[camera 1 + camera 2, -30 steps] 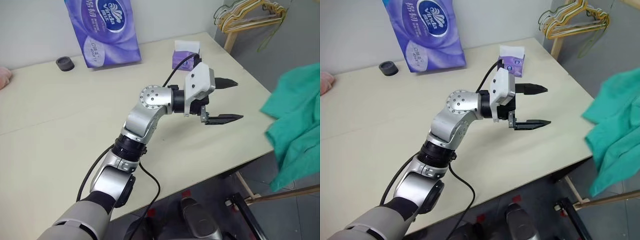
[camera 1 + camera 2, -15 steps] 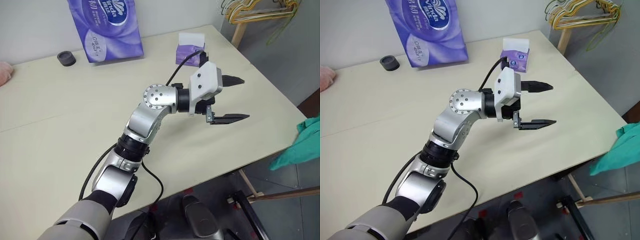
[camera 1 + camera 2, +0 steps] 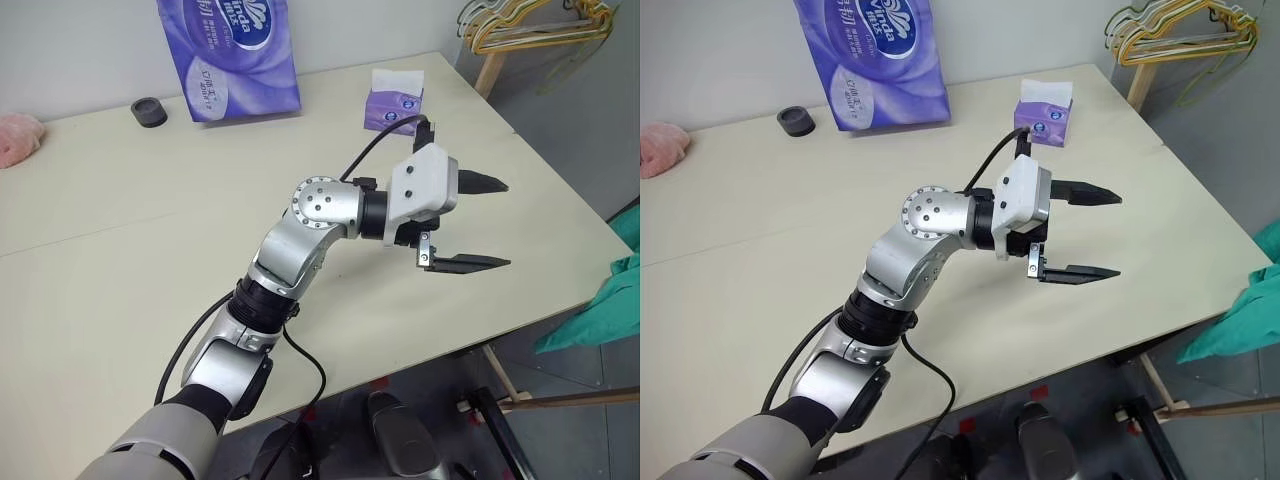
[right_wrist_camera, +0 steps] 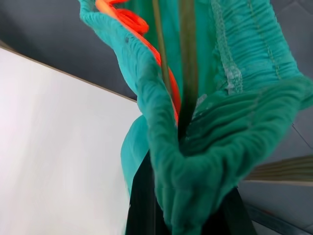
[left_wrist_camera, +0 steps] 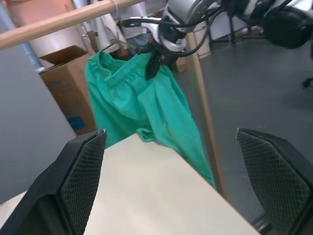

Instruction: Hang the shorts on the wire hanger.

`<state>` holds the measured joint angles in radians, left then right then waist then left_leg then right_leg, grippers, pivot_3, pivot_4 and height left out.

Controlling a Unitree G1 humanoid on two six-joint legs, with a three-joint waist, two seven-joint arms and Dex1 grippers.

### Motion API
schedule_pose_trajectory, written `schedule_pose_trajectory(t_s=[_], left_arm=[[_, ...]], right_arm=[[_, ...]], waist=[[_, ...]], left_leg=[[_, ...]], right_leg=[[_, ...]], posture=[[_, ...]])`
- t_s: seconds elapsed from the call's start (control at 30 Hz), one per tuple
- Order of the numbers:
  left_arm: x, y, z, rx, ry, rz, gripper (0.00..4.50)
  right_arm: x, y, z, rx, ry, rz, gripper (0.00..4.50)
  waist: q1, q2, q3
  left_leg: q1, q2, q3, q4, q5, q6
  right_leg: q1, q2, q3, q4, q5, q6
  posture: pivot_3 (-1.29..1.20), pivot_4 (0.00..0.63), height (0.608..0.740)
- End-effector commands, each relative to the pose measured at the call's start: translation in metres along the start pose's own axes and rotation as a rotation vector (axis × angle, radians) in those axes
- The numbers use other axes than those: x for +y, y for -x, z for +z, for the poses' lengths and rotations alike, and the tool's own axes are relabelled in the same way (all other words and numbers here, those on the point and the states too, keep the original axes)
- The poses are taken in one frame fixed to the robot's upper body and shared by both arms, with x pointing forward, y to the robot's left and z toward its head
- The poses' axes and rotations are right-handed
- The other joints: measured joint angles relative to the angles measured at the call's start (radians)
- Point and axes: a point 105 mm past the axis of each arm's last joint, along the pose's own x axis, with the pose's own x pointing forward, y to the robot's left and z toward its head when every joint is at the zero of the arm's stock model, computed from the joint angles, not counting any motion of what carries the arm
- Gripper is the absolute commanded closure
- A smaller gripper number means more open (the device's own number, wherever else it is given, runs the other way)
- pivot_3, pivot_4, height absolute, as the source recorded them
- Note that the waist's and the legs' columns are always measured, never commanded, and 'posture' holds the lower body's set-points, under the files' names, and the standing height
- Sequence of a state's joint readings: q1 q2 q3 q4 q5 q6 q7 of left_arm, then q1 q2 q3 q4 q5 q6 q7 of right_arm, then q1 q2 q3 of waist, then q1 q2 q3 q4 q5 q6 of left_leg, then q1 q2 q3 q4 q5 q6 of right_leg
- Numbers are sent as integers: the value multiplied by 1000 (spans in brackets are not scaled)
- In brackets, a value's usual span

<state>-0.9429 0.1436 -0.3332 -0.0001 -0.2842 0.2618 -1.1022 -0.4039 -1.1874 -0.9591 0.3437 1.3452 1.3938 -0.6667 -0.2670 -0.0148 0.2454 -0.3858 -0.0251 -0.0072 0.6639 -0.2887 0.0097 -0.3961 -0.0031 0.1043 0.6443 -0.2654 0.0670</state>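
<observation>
Shorts (image 5: 142,103) hang off the counter's (image 3: 150,250) right edge, waistband gathered under a wooden rail (image 5: 63,19) and pinched in my right gripper (image 5: 155,61), whose jaws are clamped on the fabric. In the right wrist view a thin wire (image 4: 159,58) runs along inside the waistband, most likely the wire hanger (I can't trace its whole frame). My left gripper (image 3: 480,225) waits level over the counter, jaws wide apart and empty. To do this well, I judge I should keep the pinch firm, settle the waistband evenly along the wire, and release only once the cloth carries itself.
</observation>
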Motion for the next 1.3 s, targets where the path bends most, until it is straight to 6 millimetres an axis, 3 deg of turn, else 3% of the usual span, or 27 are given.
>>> schedule_pose_trajectory(t_s=[0.03,0.17,0.27,0.4,0.73,0.9,1.17,1.3], left_arm=[[-13,-3,12,-29,-28,-86,10],[-18,-3,10,-24,-18,-124,10],[-14,-4,11,-34,-15,-114,10],[-7,-6,15,-60,-12,-74,0],[8,-10,17,-87,-24,2,0],[12,-13,16,-94,-35,16,0],[23,-13,17,-127,1,51,0],[32,-12,18,-138,33,92,0]], right_arm=[[-3,16,12,-67,-5,-12,4500],[1,14,-3,-36,36,9,4500],[5,15,-4,-50,64,11,4500],[7,18,-5,-64,103,10,3449],[22,39,-4,-182,230,16,25],[29,48,-8,-262,237,8,25],[67,79,-5,-441,477,36,25],[74,83,-9,-469,549,45,25]], waist=[[0,0,0],[-4,0,0],[-7,0,0],[-9,1,0],[-10,1,0],[-11,2,-1],[-13,5,-3],[-11,5,-3]], left_leg=[[0,0,0,0,0,0],[0,0,0,0,0,0],[0,0,1,0,0,0],[1,0,1,0,0,0],[0,0,8,0,0,0],[-7,0,11,1,0,0],[-8,0,12,1,0,0],[-8,0,11,2,0,0]], right_leg=[[0,0,0,0,0,0],[0,0,0,0,0,0],[0,0,1,0,0,0],[0,1,1,0,0,0],[-4,1,11,1,1,2],[-10,1,14,1,3,6],[-11,1,15,1,3,6],[-11,1,14,1,4,6]], posture=[[-398,248,740],[-408,242,740],[-409,240,740],[-405,240,740],[-413,232,740],[-422,224,740],[-417,209,740],[-399,202,740]])
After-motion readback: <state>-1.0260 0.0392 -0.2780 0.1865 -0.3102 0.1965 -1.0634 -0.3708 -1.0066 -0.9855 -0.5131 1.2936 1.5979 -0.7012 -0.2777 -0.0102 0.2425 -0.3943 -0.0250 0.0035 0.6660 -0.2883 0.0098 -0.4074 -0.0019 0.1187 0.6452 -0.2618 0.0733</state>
